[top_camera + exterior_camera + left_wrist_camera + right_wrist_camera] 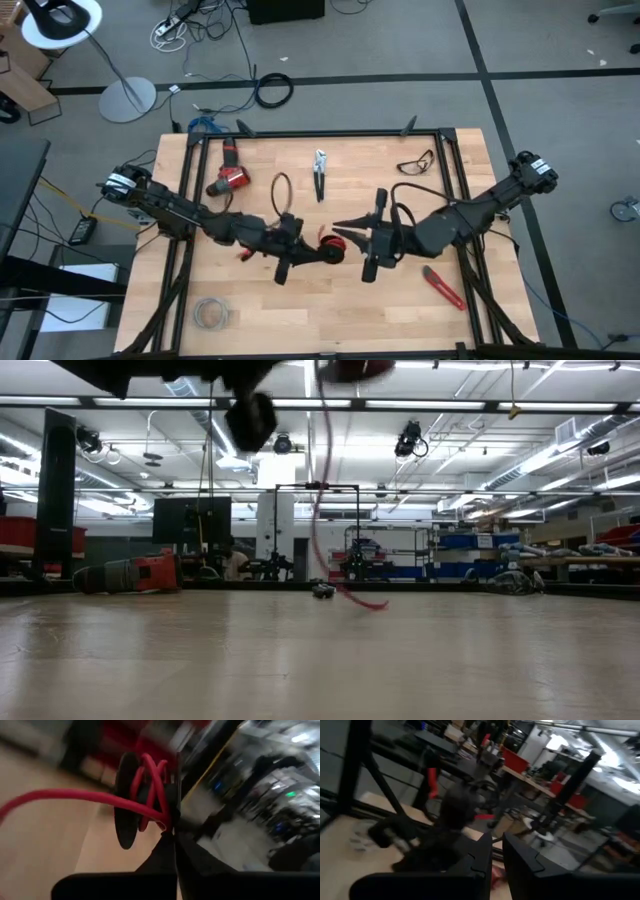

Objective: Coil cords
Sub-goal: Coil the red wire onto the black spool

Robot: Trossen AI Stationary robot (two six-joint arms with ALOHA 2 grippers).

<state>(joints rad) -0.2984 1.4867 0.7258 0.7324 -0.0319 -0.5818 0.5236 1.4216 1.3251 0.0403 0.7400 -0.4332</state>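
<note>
Two dark robot arms meet over the middle of a wooden surface (330,320), their hands brought close together around a bundle of thin red cord (335,246). The left hand (322,252), reaching in from the side of the red drill (232,178), is clenched on the cord: its wrist view shows the two fingers (167,847) pressed together with several red loops (150,785) gathered just ahead of them and one strand trailing away over the wood. The right hand (350,236) faces it from the opposite side, beside the coil; its fingers (520,865) stand nearly together with a narrow gap, and a patch of red shows low between them, though the blurred view leaves it unclear whether they actually grip the cord. In the level view a red strand (322,510) hangs from the raised bundle down to the surface, its tail curling on the wood. Around the drill lie other items: pliers (320,172) farther toward the centre, safety glasses (417,161) well beyond those, a red-handled tool (443,288) near the right arm, and a pale grey wire bundle (211,314) at the near edge.
</note>
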